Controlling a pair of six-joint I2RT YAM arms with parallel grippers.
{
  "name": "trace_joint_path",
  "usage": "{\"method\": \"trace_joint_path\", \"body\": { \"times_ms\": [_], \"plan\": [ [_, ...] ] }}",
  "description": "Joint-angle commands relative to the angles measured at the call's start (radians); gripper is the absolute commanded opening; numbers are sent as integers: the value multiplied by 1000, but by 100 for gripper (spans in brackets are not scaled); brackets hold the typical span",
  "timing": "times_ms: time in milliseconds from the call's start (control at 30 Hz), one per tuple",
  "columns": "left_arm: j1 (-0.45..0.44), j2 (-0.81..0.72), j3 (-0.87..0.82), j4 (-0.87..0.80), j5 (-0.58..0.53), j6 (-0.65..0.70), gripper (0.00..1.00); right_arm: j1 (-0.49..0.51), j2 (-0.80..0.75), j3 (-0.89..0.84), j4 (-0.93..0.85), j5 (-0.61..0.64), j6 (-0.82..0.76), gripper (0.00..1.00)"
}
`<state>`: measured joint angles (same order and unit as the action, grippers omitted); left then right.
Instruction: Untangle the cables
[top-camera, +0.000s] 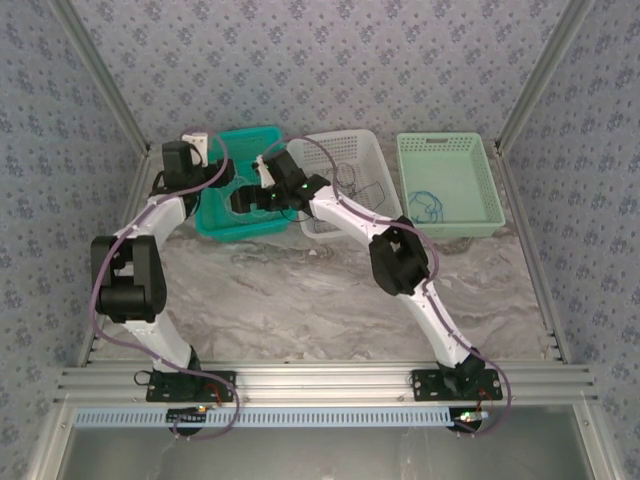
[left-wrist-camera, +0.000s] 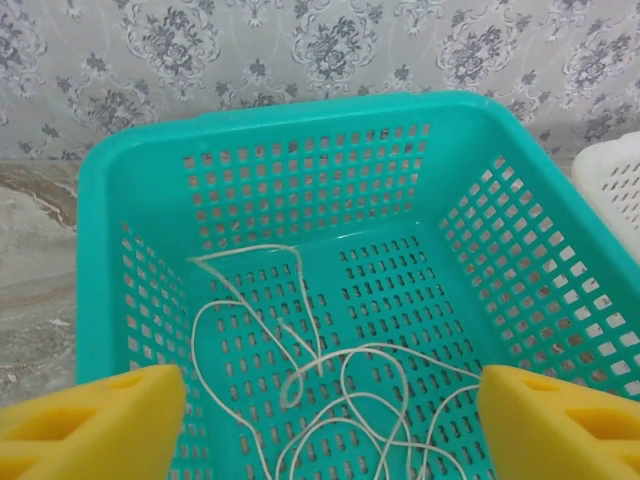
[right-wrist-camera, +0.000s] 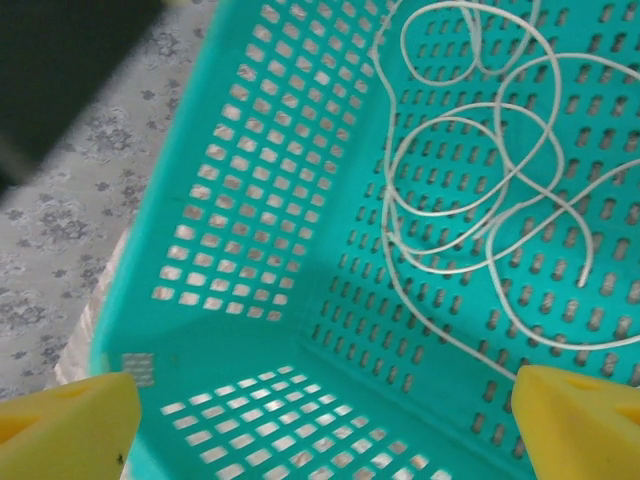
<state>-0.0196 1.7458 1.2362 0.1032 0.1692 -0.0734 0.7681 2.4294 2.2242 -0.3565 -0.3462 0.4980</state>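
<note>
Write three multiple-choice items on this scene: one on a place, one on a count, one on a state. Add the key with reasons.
1. Where does the whitish cable lie?
A. in the teal basket
B. on the floor
C. over an arm

2. How many baskets stand in the top view?
A. two
B. three
C. five

3. The left gripper: how do its jaws stand?
A. shut on the cable
B. shut on nothing
C. wide apart, holding nothing

Key:
1 A, its loops rest on the perforated bottom.
2 B, the teal basket, a white basket and a light green basket stand in a row.
3 C, the yellow fingers sit at the picture's two edges, nothing between them.
</note>
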Motion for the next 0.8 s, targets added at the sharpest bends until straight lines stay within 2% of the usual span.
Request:
{"method": "trace_joint_path", "body": {
  "times_ms": [0, 67, 133, 233, 333, 433, 533, 667, 767],
  "plan": [
    [0, -65, 29, -17, -10, -47, 85, 22, -119, 8, -3, 26, 9, 97],
    [0, -93, 13, 4, -3, -80, 96, 28, -154, -3, 24, 18, 20, 97],
    [-3, -129, -2, 19, -6, -104, 99, 31, -186, 0, 20, 13, 15, 97],
    [-11, -200, -21, 4, -55, -140, 100, 32, -263, -38, -10, 33, -41, 96],
    [-24, -291, -81, 16, -99, -193, 99, 27, -401, -190, -30, 164, -157, 97],
    [-73, -378, -139, -24, -189, -161, 99, 13, -608, -469, 38, 366, -299, 100],
    [-110, -440, -219, -55, -278, -109, 100, -51, -843, -845, 193, 523, -401, 100],
    [-112, -520, -363, -58, -345, -96, 99, -263, -1106, -1298, 369, 604, -494, 100],
    [-114, -579, -489, 11, -391, -77, 99, -448, -1244, -1570, 531, 573, -561, 100]
  ]
}}
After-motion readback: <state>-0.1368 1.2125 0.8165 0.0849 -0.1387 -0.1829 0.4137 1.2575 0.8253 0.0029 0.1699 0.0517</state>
